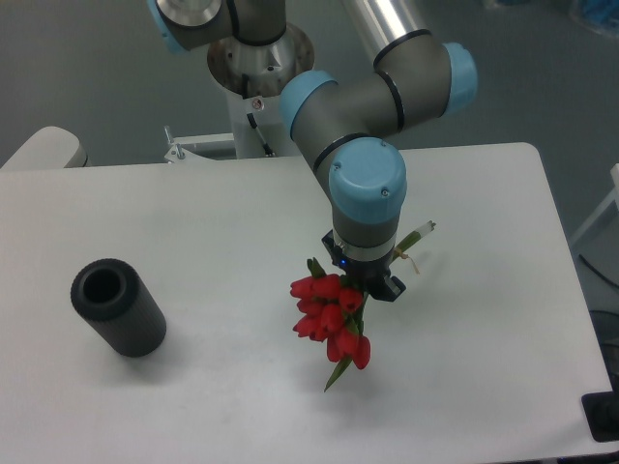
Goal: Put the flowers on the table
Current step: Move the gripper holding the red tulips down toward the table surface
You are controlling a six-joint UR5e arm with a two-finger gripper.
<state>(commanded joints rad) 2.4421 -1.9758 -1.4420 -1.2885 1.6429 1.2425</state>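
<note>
While the gripper [370, 282] pinches the tulip bunch [332, 319] at its stems, red blooms show just left and below it against the white counter [222, 213]; grey cylinder [118, 307] lies well left.

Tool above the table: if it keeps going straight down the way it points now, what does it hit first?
Most likely the flowers bunched right under the tool, then the white table beneath them. From this single view I can't tell whether the blooms already touch the tabletop or hang above it.
</note>
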